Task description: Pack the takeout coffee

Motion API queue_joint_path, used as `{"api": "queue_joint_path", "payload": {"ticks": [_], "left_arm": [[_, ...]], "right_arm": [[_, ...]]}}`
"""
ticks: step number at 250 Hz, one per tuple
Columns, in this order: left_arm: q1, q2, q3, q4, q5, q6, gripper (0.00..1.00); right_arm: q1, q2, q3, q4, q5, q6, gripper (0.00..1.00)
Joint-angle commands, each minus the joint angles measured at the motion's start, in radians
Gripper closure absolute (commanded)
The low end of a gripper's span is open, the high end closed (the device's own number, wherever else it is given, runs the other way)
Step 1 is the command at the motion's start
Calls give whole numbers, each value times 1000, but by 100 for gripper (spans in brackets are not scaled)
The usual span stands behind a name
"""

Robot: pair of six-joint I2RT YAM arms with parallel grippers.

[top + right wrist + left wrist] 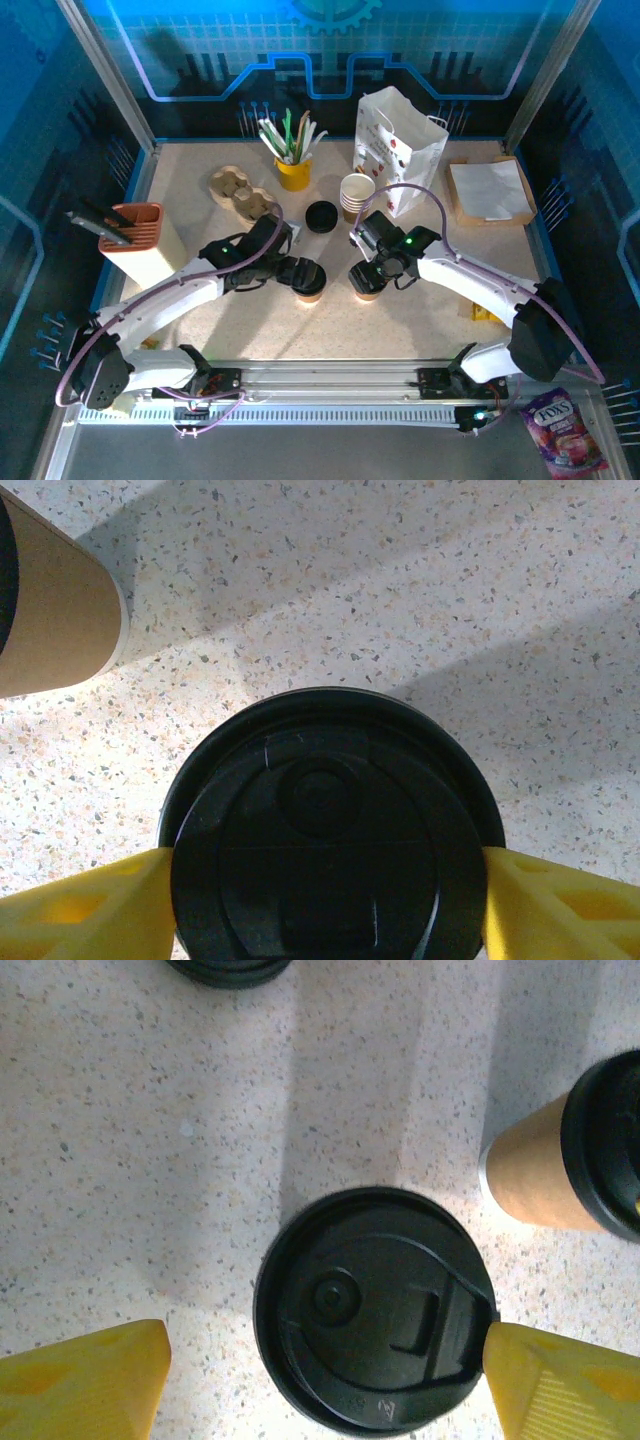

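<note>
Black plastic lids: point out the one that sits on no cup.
The round black plastic lid lying flat on the table, beside the stack of lidless paper cups. The other two cap the small brown kraft-paper cups.

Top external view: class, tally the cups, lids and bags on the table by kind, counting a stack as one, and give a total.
Lidded coffee cups: 2
Loose black lid: 1
Stack of lidless cups: 1
Yellow utensil cup: 1
White paper bag: 1
Total: 6
</note>
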Motion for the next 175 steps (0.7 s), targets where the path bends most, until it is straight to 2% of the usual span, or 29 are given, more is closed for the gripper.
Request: {"api": "queue_joint_path", "payload": {"ticks": [1,80,175], "left_arm": [[-41,-7,17,-74,-4,7,17],[-116,100,96,-145,-58,58,15],[-134,183,151,-156,-106,93,15]], "right_arm": [[6,-4,18,-13,30,-10,28],[-71,4,38,20,19,-20,30],[-100,7,14,41,-14,-23,31]]}}
